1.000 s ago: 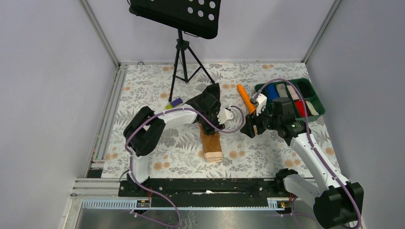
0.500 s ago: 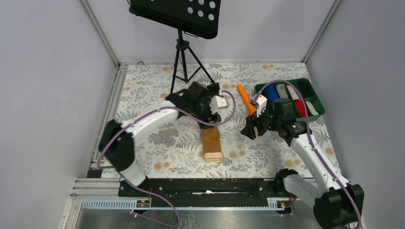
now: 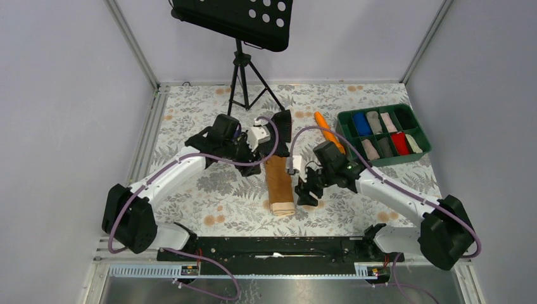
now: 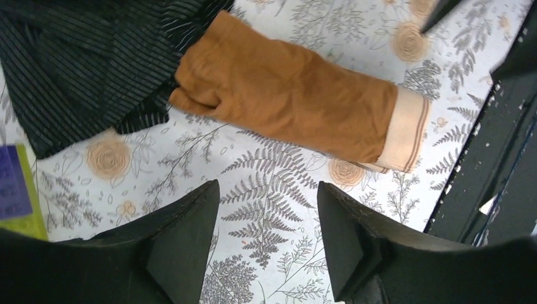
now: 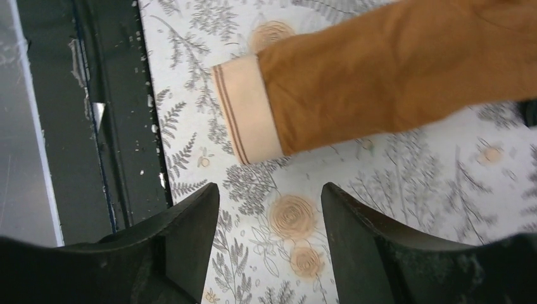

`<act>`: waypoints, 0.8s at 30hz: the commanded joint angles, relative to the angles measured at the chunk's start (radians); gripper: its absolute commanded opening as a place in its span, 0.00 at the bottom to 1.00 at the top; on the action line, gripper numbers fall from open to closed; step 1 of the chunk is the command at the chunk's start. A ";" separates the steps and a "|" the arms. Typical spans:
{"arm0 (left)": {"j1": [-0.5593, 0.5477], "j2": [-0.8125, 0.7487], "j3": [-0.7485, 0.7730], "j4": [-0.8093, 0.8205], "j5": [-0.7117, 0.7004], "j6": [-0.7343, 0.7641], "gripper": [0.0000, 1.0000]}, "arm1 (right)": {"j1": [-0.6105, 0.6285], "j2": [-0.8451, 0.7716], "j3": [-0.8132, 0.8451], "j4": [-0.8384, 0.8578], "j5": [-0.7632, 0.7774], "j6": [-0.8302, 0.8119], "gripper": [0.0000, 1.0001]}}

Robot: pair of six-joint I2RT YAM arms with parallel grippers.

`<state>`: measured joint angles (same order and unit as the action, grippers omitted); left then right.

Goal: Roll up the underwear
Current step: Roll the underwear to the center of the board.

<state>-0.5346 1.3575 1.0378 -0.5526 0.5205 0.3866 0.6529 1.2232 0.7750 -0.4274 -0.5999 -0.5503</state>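
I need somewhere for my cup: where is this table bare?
Bare tablecloth: between the left arm and the underwear, and at the back behind the green tray. Crowded middle: underwear, black garment, left gripper, right gripper.

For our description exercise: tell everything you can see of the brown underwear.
The underwear is soft caramel-brown fabric, folded into a long flat strip, slightly wrinkled, not yet rolled. A pale beige waistband with thin stripes ends its near edge. It lies on the floral table; its far end touches the black striped garment.
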 commanded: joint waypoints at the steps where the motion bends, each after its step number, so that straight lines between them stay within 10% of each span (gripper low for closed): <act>1: 0.056 0.010 0.009 0.033 -0.075 -0.082 0.64 | 0.095 0.069 0.023 0.045 -0.027 -0.051 0.67; 24: 0.189 0.041 0.034 0.063 -0.013 -0.158 0.64 | 0.277 0.230 -0.052 0.200 0.122 -0.246 0.67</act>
<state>-0.3519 1.4097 1.0374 -0.5285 0.4709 0.2352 0.9176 1.4235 0.7353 -0.2958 -0.5358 -0.7292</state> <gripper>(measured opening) 0.646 0.674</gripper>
